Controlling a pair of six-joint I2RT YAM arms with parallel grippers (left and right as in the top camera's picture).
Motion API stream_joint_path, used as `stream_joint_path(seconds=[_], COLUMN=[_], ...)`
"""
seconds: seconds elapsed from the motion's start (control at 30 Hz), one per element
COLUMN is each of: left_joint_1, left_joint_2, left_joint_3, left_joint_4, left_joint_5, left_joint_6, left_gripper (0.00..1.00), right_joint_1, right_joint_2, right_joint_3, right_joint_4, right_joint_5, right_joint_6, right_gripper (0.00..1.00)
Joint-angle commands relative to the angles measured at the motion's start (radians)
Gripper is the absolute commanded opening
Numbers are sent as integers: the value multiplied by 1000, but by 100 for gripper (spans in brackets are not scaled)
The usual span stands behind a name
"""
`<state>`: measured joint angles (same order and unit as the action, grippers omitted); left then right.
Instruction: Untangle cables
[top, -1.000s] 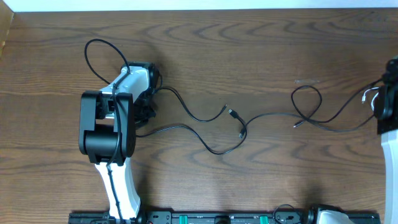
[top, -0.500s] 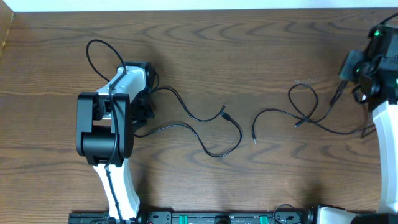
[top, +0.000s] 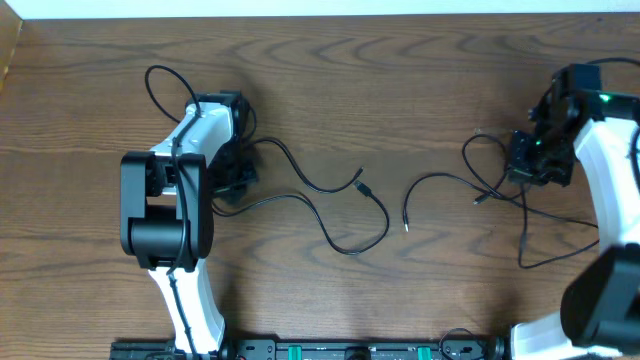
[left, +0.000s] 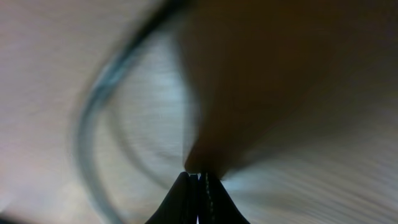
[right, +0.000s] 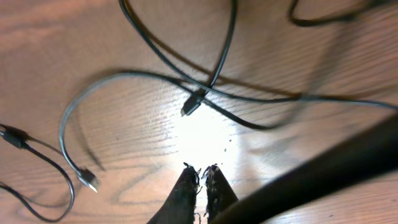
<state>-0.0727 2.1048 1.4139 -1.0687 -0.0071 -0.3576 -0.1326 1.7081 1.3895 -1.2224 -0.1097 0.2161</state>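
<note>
Overhead view: two cables are lying apart on the table (top: 400, 80), each running roughly left to right. Left cable (top: 350, 250) is leading out from the left gripper (left: 198, 180) (jaws clenched; blur is hiding any pinch). Right cable (top: 440, 177) is looping beside the right gripper (right: 199, 172), its free plug (top: 406, 227) pointing toward the arm bases; those jaws are standing almost closed, empty.

Black cables (right: 211, 85) on brown wood-grain table (top: 400, 80); arms (top: 190, 300) white with black joints.
</note>
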Motion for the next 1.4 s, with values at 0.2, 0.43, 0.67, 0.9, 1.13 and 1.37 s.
stream_joint_path(seconds=[0.2, 0.43, 0.67, 0.9, 1.13, 1.37], left_joint_1=[-7, -7, -7, -7, -7, -7], left_joint_2=[-196, -231, -231, -231, -231, -231], left_joint_3=[-3, -5, -6, -8, -10, -16], left_joint_4=[80, 46, 18, 13, 12, 18], left_joint_5=[198, 198, 198, 198, 198, 198], left_joint_6=[76, 76, 73, 68, 69, 68], left_gripper=[13, 49, 50, 50, 50, 50], right_joint_1=[42, 43, 18, 13, -11, -11], right_joint_2=[116, 114, 116, 116, 116, 116], right_joint_3=[10, 212, 244, 69, -52, -53], right_joint_4=[-37, -271, -300, -158, 177, 288], right_joint_5=[-79, -67, 153, 164, 164, 85], right_joint_6=[-59, -146, -2, 61, 157, 142], right_gripper=[78, 99, 99, 99, 95, 31])
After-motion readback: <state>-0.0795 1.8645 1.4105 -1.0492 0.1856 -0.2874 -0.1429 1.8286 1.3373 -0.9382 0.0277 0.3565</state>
